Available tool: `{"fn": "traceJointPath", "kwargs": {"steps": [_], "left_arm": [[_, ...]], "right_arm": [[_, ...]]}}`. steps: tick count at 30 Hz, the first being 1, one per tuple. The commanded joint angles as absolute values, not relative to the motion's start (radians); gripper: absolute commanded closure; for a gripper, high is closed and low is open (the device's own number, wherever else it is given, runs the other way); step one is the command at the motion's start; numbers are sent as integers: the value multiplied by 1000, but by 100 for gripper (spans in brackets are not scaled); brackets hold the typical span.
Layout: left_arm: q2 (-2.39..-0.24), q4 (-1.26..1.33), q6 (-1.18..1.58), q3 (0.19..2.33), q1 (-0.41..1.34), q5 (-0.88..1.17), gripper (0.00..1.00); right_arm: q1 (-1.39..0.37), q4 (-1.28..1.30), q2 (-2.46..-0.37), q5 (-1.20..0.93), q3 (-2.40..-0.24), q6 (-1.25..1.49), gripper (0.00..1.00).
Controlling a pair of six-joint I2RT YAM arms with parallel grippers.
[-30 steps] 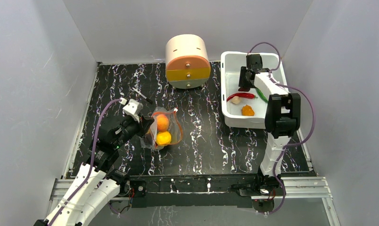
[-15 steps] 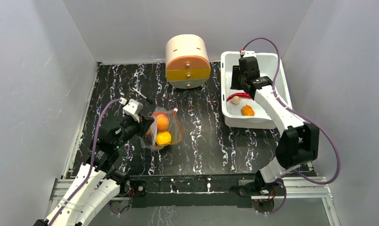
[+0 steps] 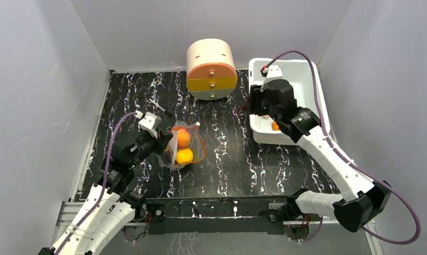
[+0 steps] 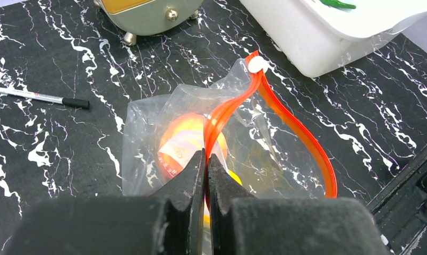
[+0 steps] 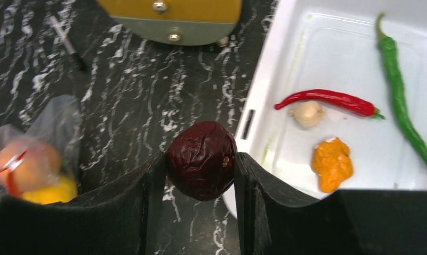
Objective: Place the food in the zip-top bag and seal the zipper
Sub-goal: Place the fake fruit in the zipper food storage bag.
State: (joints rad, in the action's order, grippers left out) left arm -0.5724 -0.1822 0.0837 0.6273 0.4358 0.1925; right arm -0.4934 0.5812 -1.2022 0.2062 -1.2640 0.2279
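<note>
The right gripper (image 5: 199, 162) is clamped on the dark maroon piece (image 5: 201, 151), one finger pressed to each side of its wrinkled skin. It hangs over the near-left rim of the white tub (image 5: 328, 53), with the table (image 3: 227, 154) below and to the left. How high it hangs is hard to judge, since the top view hides the fingers under the wrist. In the tub lie a red chili (image 5: 328, 99), a beige bulb (image 5: 308, 113) touching its underside, a lumpy orange piece (image 5: 332, 162) just beside them, and a green chili (image 5: 400, 95) along the far side. The left gripper (image 4: 206, 159) is pinched tight on the zipper (image 4: 301, 138), holding one side of the strip up, so the mouth of the bag (image 4: 147, 122) gapes in a loop with a white slider at its far end. The bag sits on the table in front of the left arm, well apart from the tub, and holds an orange fruit (image 3: 183, 138) and a yellow lemon (image 3: 184, 155) touching each other. Beyond the bag lie a pen (image 4: 39, 96) and a round drawer unit (image 3: 211, 69) at the table's back edge.
</note>
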Motion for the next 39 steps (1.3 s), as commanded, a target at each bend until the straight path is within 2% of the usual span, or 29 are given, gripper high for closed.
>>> {"fn": "traceJointPath", "kwargs": {"steps": [1, 13, 18, 30, 39], "left_arm": [[-574, -159, 66, 629, 440, 184, 100], [-585, -170, 59, 633, 440, 182, 100], [-588, -181, 63, 643, 440, 195, 100], [-552, -168, 62, 643, 440, 260, 100], [-538, -176, 75, 652, 440, 215, 100]], "right_arm": [[-597, 561, -1158, 145, -1244, 291, 67], [-957, 375, -1156, 19, -1190, 442, 67], [-1087, 263, -1202, 65, -1151, 472, 67], [-1131, 213, -1370, 127, -1168, 420, 64], [-1132, 106, -1468, 155, -1158, 402, 63]]}}
